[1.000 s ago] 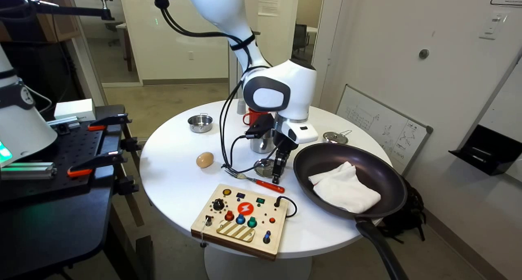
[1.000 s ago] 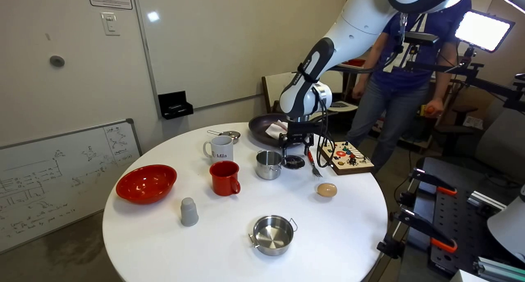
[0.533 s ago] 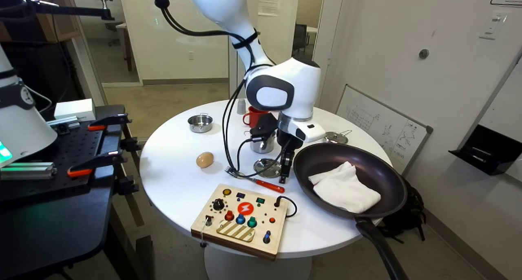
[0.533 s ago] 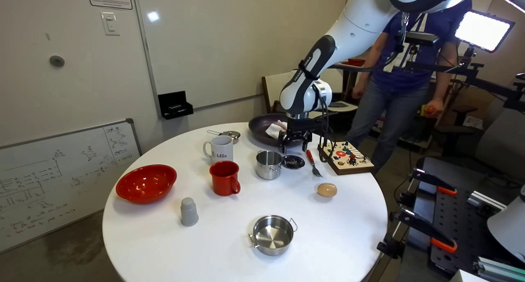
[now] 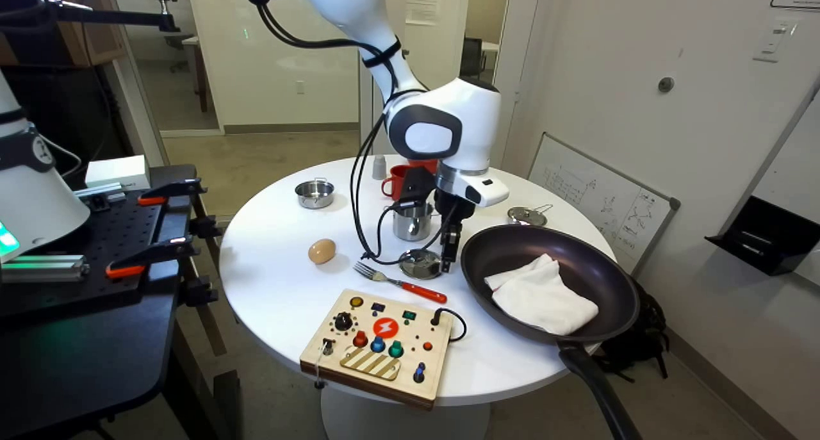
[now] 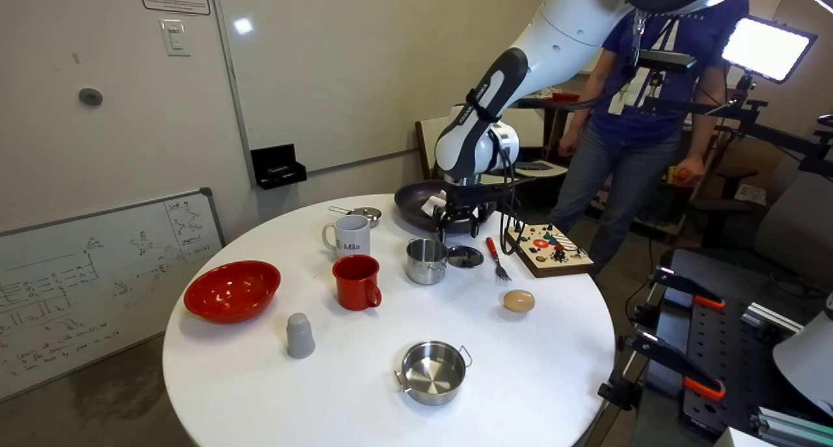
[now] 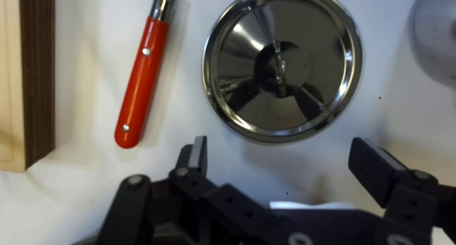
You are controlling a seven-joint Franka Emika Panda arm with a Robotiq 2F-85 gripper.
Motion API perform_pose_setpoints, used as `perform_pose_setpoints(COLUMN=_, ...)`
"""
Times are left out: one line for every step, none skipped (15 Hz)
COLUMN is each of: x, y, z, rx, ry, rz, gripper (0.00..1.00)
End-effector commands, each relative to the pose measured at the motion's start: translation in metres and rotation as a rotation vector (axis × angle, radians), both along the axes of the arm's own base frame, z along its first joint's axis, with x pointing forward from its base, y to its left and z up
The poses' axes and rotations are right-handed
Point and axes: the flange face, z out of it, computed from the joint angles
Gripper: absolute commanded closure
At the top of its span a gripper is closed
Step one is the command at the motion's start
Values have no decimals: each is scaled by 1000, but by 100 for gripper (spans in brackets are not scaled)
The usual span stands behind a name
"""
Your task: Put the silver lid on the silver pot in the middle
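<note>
The silver lid [image 7: 281, 63] lies flat on the white table, a small wire loop upright at its centre; both exterior views show it too, between the fork and the silver pot [image 6: 426, 263]. The pot stands upright and uncovered beside the lid, and part of its side enters the wrist view at the right edge. My gripper [image 7: 279, 150] is open with nothing between its fingers [image 7: 199, 154]. It hangs above the table near the lid's pan-side rim, its fingers spread about as wide as the lid and touching nothing.
Close by are a black pan [image 5: 512, 299] with a white cloth, a red-handled fork [image 7: 142, 84] and a wooden button board [image 5: 378, 344]. Farther off stand an egg [image 6: 518, 300], a red mug [image 6: 356, 282], a white mug [image 6: 351, 234], a red bowl [image 6: 232, 292] and a shallow silver pot [image 6: 433, 372].
My gripper has risen and shifted slightly away from the fork, uncovering more of the lid in both exterior views. Its jaws stay open, and the lid and pot have kept their places.
</note>
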Motion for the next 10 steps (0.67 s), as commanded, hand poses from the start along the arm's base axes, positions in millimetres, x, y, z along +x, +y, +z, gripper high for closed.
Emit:
perform_pose_setpoints(x=-2, y=5, z=5, rx=7, ry=43, rz=7, gripper=0)
perform_pose_setpoints(x=-4, y=6, z=3, rx=6, ry=49, rz=-1, gripper=0)
perform_pose_setpoints(x=-5, y=7, z=2, rx=8, ry=58, rz=6, gripper=0)
perform_pose_setpoints(x=-6, y=8, z=1, rx=8, ry=65, rz=5, gripper=0)
perform_pose_setpoints(x=-7, y=9, z=1, rx=9, ry=70, rz=7, gripper=0)
perform_pose_setpoints(x=-8, y=11, z=1, rx=9, ry=71, rz=8, gripper=0)
perform_pose_setpoints(x=-9, y=12, z=1, rx=8, ry=74, rz=12, gripper=0)
perform_pose_setpoints(x=-9, y=14, z=0, rx=7, ry=78, rz=17, gripper=0)
perform_pose_setpoints(x=-10, y=16, z=-1, rx=8, ry=82, rz=19, gripper=0)
perform_pose_setpoints(x=-13, y=18, z=-2, rx=10, ry=94, rz=16, gripper=0)
